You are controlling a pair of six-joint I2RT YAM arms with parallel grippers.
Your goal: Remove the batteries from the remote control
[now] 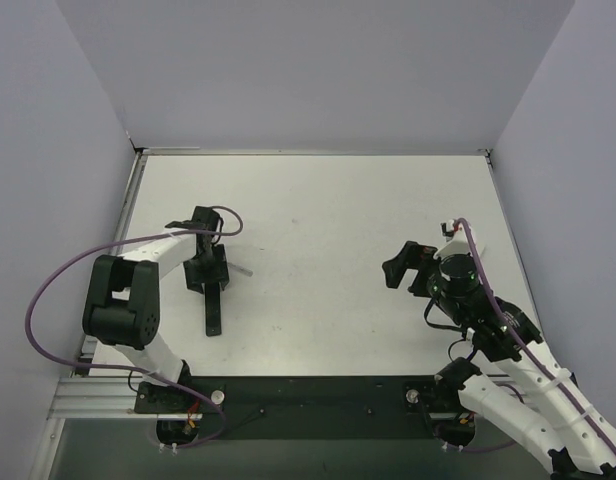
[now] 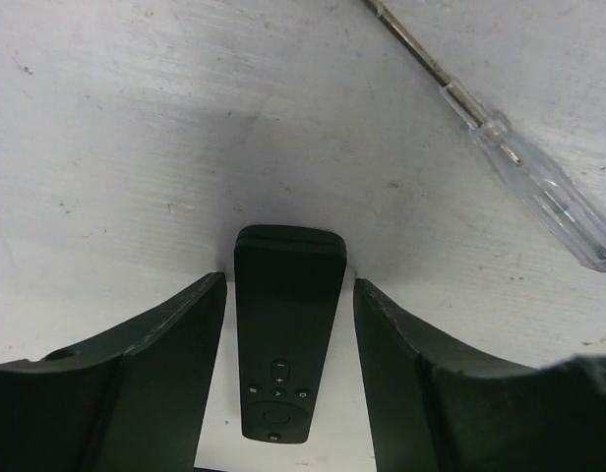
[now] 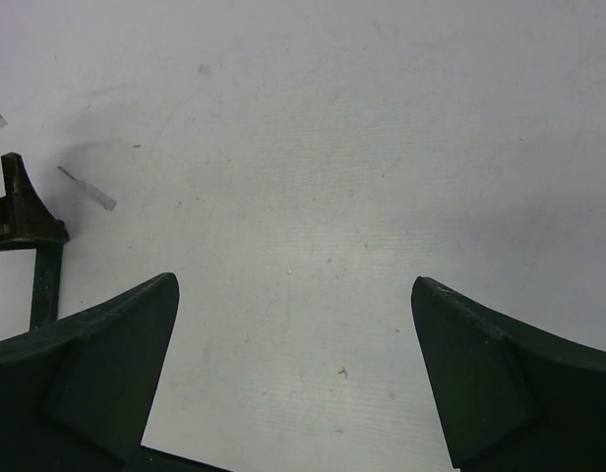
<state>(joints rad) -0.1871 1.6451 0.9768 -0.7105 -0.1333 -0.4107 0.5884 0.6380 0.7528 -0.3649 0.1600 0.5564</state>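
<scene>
**White table: unloading hardly begun**

White tabletop (image 1: 338, 220) between grey walls carried the slim black remote control (image 2: 288, 334) at eight o'clock, buttons upward, its battery side hidden; no batteries showed; the left gripper (image 2: 289, 283) stood spread astride it, apparently not touching; the right gripper (image 3: 294, 283) gaped over the table at three o'clock; a clear-handled screwdriver (image 2: 510, 157) lay near; by my judgement, flipping, opening and extracting were all undone.

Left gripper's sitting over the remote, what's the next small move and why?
Probably close the left gripper on the remote control. It lies flat between the open fingers, a gap on each side, buttons facing up, so the battery slot is likely underneath and it needs turning over. No batteries show yet.
</scene>
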